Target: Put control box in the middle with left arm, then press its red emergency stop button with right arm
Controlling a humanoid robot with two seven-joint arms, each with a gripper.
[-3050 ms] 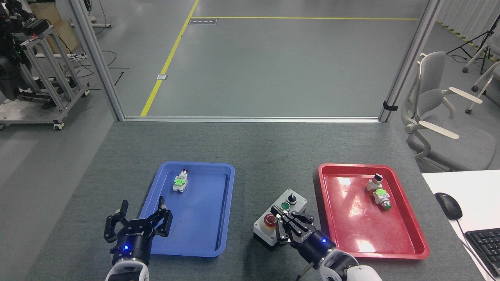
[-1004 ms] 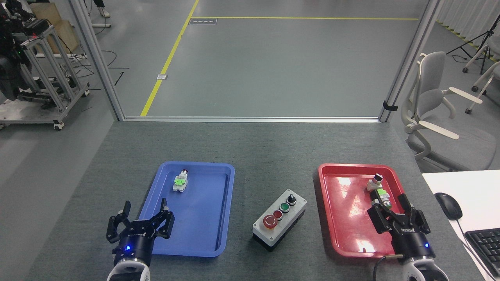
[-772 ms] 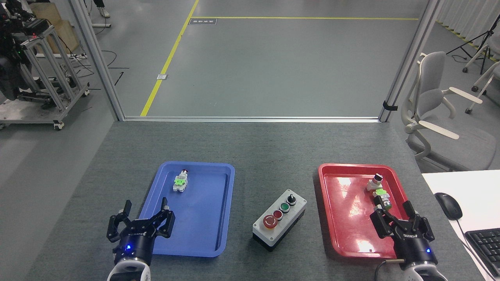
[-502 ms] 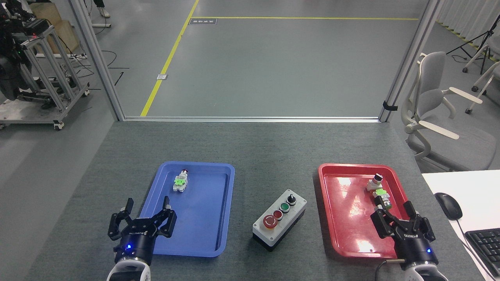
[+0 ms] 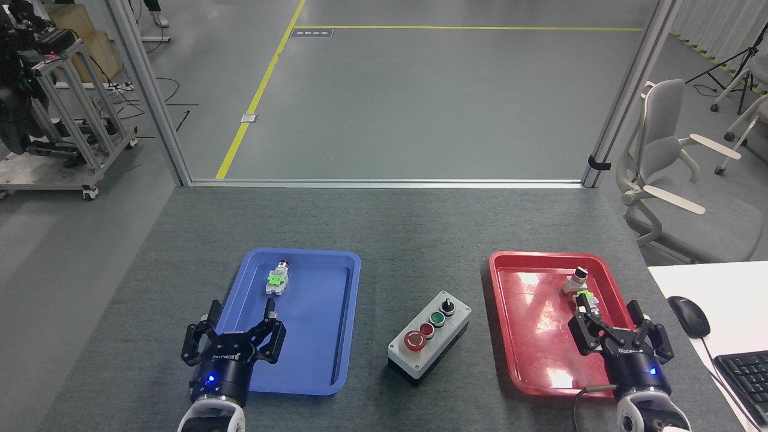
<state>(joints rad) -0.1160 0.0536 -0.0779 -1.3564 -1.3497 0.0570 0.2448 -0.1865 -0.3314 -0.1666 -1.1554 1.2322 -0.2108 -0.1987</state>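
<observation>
The right black clawed gripper with the grey cable loop [image 5: 618, 336] has been drawn back from the box to the lower right of the frame, claws spread and empty; the press appears done. The left black clawed gripper [image 5: 236, 336], also spread and empty, has shifted slightly rightward at lower left. The oblong grey-faced, black-based control box [image 5: 429, 338] sits lower centre on the dark grey felt tabletop [image 5: 396, 228], its red mushroom emergency stop button [image 5: 414, 340] nearest the bottom edge.
</observation>
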